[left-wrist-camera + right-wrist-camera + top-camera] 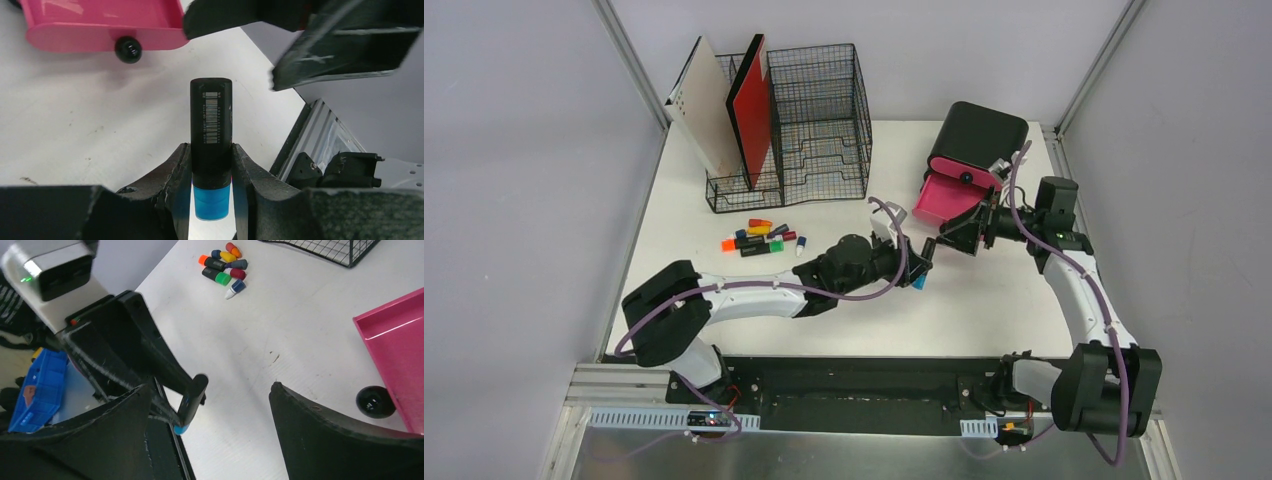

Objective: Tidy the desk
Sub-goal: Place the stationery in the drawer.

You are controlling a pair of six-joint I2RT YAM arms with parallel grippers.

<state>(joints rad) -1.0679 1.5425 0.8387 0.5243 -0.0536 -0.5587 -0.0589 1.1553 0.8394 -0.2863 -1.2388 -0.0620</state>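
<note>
Beneath both my arms, the counter (984,310) lies white, flat and faintly scuffed. Above its middle my left end effector (211,151) pinches a black marker (211,120), offering it to my right end effector (210,390), jaws spread wide, probably for a handover beside the open pink drawer (936,198). Loose markers (759,238) lie near the rack (819,110).

Robotics lab cell: white desk (984,300) framed in aluminium profile, plain grey partition walls (514,150), slotted cable ducts (674,418) along front.

White arm links (754,297), black joints (664,312), purple cables (864,297), black jaws
</note>
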